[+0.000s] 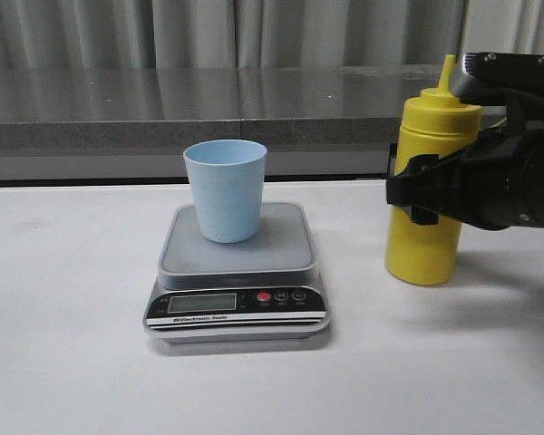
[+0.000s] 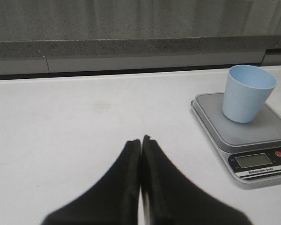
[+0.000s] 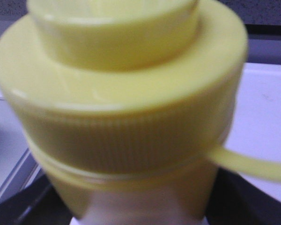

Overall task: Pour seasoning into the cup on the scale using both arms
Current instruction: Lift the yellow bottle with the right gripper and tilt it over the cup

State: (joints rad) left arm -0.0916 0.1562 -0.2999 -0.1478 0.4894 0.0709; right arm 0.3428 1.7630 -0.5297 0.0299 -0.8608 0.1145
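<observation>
Yellow seasoning [image 1: 423, 245] upright on the table right of the scale [image 1: 236, 272], not yet lifted or tipped; clasped at mid-body by right gripper [image 1: 415, 192]. Pale cup [image 1: 225, 190] on the scale platform, unfilled as far as visible. Left gripper [image 2: 141, 145] clenched, empty, left of the scale.

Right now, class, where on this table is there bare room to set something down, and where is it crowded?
Free: the white table left of the scale, and the strip before its display. Crowded: the right side, where the right gripper surrounds the yellow squeeze bottle; the blue cup fills the scale's platform.
</observation>
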